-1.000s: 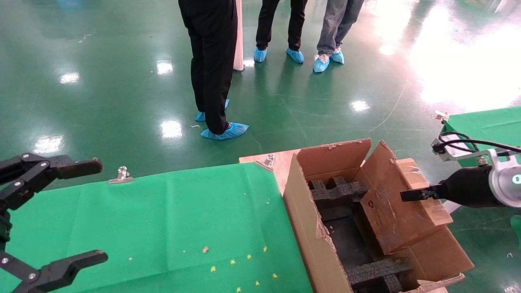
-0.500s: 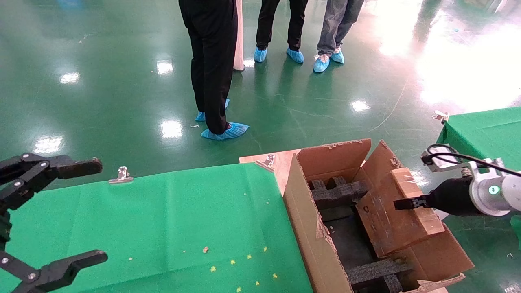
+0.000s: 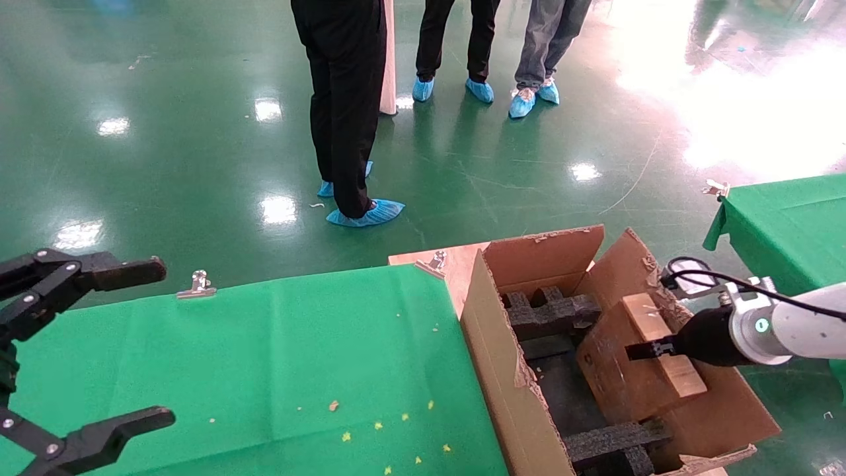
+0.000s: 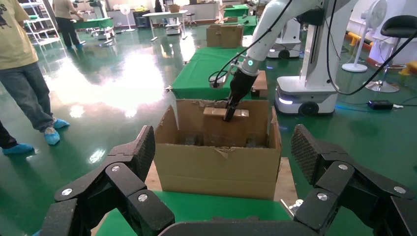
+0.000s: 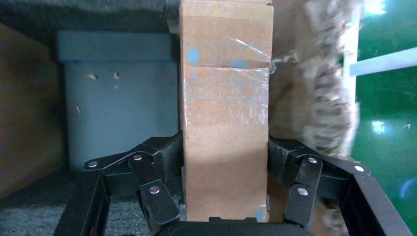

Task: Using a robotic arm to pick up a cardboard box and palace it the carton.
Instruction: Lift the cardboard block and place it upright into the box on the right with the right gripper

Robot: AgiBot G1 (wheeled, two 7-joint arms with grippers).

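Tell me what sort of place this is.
Probably a robotics lab or test hall: a glossy green floor, people in blue shoe covers watching, and green-clothed tables. The right gripper lowers a cardboard box into a carton.

The large brown corrugated carton (image 3: 522, 370) stands off the right edge of the green-clothed counter (image 3: 264, 370). The small taped brown cardboard box (image 3: 644, 357) sits tilted inside it, between the right gripper's (image 5: 225, 196) fingers.
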